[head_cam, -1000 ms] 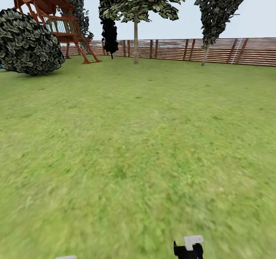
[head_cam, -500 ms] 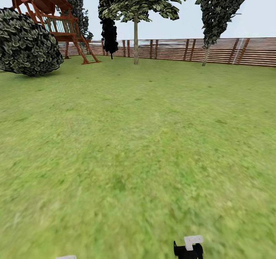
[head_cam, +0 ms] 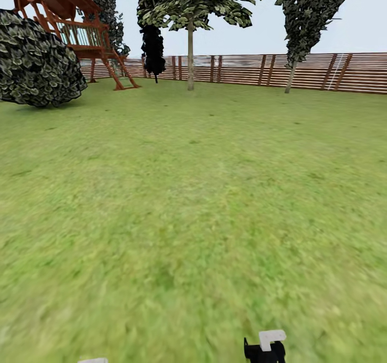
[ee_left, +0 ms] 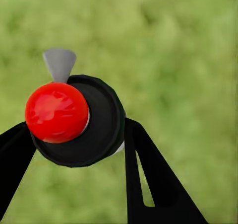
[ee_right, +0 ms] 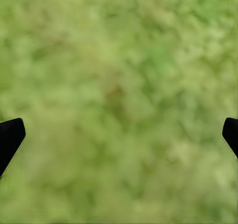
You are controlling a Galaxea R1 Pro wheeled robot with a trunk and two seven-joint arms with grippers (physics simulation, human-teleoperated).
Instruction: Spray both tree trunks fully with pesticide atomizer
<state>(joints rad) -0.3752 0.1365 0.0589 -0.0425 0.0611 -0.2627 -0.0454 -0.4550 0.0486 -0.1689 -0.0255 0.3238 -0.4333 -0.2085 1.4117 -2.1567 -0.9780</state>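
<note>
Left wrist view carries the main news: the left end effector (ee_left: 79, 134) is clamped on the pesticide atomizer (ee_left: 91, 122), a dark round body with a red ball on top and a light-grey nozzle (ee_left: 59, 63) pointing away over blurred grass. So the pick-up looks done. In the right wrist view the right end effector (ee_right: 119, 134) has its two black fingers wide apart at the frame's edges, with nothing between them but lawn.

Head view shows open lawn (head_cam: 193, 207) across most of the frame, a slatted wooden fence (head_cam: 301, 72) along the upper right, a red-brown play tower (head_cam: 70, 24) and a round bush (head_cam: 35, 59) at upper left, and slim-stemmed trees (head_cam: 190, 46) at the top. No thick mottled trunk is near, so I judge that spraying of both trees remains, and the robot first has to reach them.
</note>
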